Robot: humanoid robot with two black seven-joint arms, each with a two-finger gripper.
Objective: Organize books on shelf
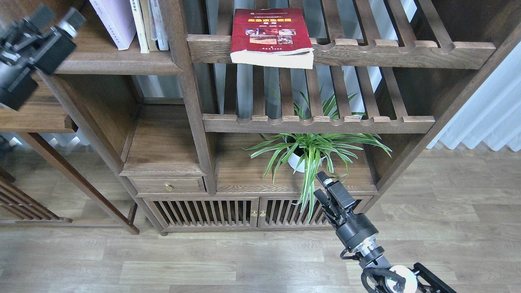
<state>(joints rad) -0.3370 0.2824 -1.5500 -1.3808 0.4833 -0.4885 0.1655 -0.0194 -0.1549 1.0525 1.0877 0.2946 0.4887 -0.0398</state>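
Observation:
The dark red book lies flat on the upper slatted rack, its front edge overhanging the rail. The pale lavender-white book stands upright on the solid dark-brown shelf at the upper left. Thin books stand to its right, one with an olive-yellow edge. My left gripper is open and empty, just left of the shelf's front corner and not touching the books. My right gripper is low by the cabinet, slightly open and empty, far below the red book.
A potted spider plant stands on the cabinet top just above my right gripper. A second slatted rack lies under the red book. The bookcase post separates the shelf from the racks. White curtains hang at the right.

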